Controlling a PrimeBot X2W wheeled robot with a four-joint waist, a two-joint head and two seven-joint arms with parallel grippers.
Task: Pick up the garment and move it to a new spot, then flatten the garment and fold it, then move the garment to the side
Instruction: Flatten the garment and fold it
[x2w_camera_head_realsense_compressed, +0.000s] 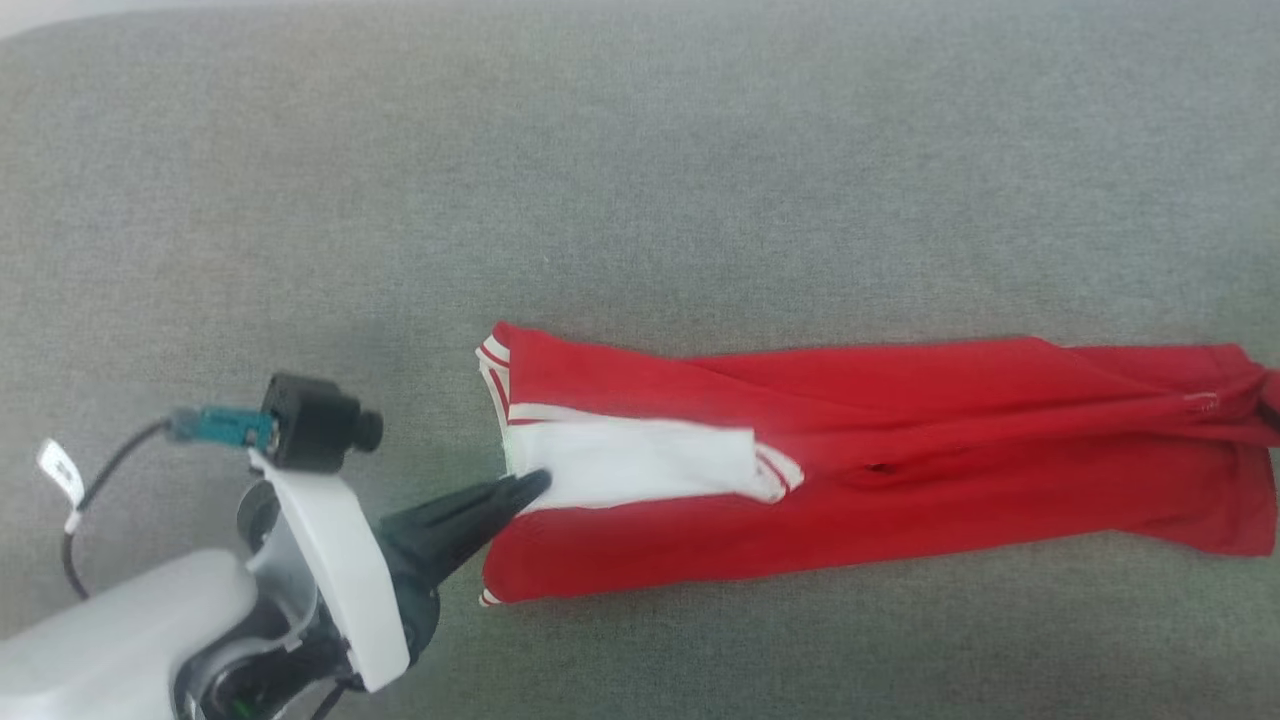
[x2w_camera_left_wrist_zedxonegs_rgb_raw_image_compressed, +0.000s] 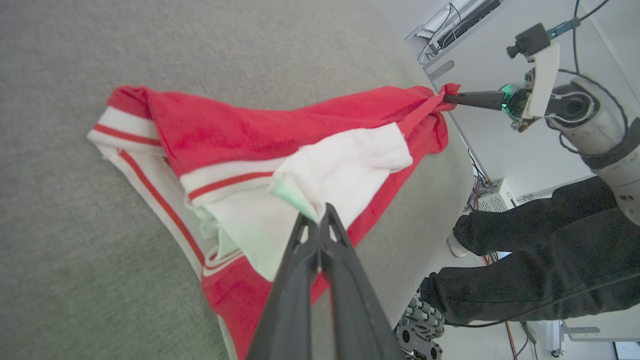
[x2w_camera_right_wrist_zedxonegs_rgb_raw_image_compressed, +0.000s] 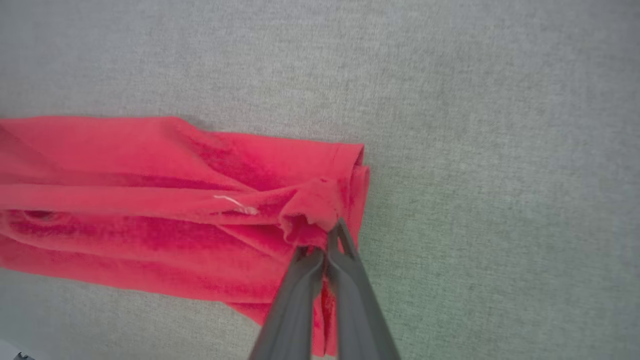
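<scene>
Garment (x2w_camera_head_realsense_compressed: 900, 450): one, red. It lies on the grey cloth surface (x2w_camera_head_realsense_compressed: 640, 150) as a long narrow band running left to right across the head view, with its right end at the picture's edge. One white sleeve (x2w_camera_head_realsense_compressed: 630, 465) lies on top near the left end, where striped trim shows.

Left gripper (x2w_camera_left_wrist_zedxonegs_rgb_raw_image_compressed: 320, 215): fingers together, clamped on the white sleeve's edge, with a small peak of cloth raised at the tips.
Right gripper (x2w_camera_right_wrist_zedxonegs_rgb_raw_image_compressed: 327, 245): fingers together, pinching a bunched red corner at the opposite end, by the hem.

Step, as judged: folding. The sides look already brought in lengthwise, and the band is drawn out between the two grips. It is not yet moved aside.

The next move likely calls for both pinches opened and the band left lying where it is. The sleeve could slip loose.

Count: garment 1; grippers 2, both holding; sleeves seen 1.
</scene>
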